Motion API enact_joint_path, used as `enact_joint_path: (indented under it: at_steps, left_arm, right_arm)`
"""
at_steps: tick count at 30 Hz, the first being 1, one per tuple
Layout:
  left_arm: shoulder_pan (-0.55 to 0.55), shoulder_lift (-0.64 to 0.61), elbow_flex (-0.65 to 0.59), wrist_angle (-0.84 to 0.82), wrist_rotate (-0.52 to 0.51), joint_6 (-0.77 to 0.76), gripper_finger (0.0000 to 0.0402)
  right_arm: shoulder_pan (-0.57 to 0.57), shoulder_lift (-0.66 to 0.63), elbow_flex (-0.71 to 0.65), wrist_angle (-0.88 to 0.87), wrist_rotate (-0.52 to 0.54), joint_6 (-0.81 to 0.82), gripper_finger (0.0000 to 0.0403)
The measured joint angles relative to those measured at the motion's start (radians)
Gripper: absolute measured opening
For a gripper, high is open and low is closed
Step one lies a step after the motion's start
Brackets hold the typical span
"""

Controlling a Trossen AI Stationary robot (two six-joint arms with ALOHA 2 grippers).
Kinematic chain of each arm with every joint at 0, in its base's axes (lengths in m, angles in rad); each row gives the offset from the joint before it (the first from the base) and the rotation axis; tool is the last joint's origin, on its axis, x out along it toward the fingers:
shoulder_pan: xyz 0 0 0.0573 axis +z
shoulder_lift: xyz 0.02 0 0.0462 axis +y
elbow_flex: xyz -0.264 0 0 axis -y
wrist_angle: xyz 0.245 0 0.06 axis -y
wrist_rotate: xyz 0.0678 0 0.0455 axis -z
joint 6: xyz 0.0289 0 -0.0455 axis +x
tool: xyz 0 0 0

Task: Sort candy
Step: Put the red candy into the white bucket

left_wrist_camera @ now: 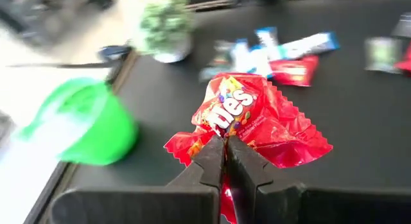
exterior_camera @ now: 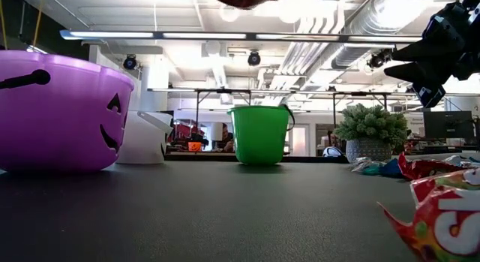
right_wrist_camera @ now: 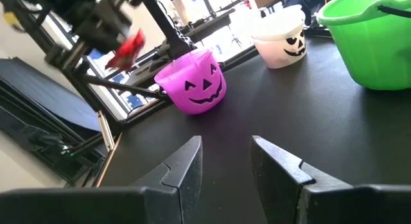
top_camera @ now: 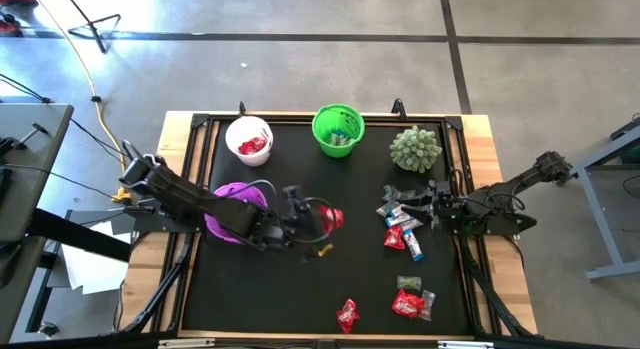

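From above we see our left gripper (top_camera: 318, 218) near the middle of the black table (top_camera: 270, 289), just beside the purple pumpkin bucket (top_camera: 237, 201), its fingers pinched together on a red candy bag (top_camera: 332, 218); the left wrist view shows the same red bag (left_wrist_camera: 257, 118) crumpled and clamped at its edge between the two dark fingertips (left_wrist_camera: 215, 153). Our right gripper (top_camera: 437, 203) waits at the right side of the table with its fingers apart and nothing between them, as the right wrist view shows, right at the edge of a loose pile of candy (top_camera: 402, 229) in red, blue-white and dark wrappers. More wrapped pieces (top_camera: 412, 303) lie toward the near edge of the table, with a single red one (top_camera: 347, 314) a little apart from them. At the far side stand a white bucket (top_camera: 248, 139) with red candy inside it and a green bucket (top_camera: 337, 129) with something blue inside. A spiky pale-green plant (top_camera: 415, 148) sits near the far right corner, beyond the pile. In the low view the purple bucket (exterior_camera: 64, 112), the white one (exterior_camera: 146, 138) and the green one (exterior_camera: 259, 134) stand upright on the table, and red wrappers (exterior_camera: 439, 209) lie close to the camera on the right.
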Motion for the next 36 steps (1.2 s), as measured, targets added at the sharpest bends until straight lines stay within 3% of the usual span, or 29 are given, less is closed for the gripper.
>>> enact_joint_path:
  at_steps: [7,14,20,24,36]
  left_arm:
    - [0.102,-0.074,0.0,-0.343,-0.045,-0.339,0.0003]
    - [0.259,-0.105,0.0,-0.534,-0.06,-0.386,0.0003]
    - [0.432,-0.126,0.0,-0.567,-0.054,-0.276,0.0003]
    - [0.572,-0.16,-0.012,-0.557,0.014,-0.171,0.0003]
    - [0.955,-0.396,-0.308,-0.27,0.368,0.135,0.0003]
  right_arm:
    - [0.0,0.0,0.0,0.0,0.0,0.0,0.0126]
    - [0.0,0.0,0.0,0.0,-0.001,0.0,0.0126]
    - [0.0,0.0,0.0,0.0,-0.004,0.0,0.0126]
    - [0.0,0.0,0.0,0.0,-0.004,0.0,0.0126]
    - [0.0,0.0,0.0,0.0,-0.004,0.0,0.0126]
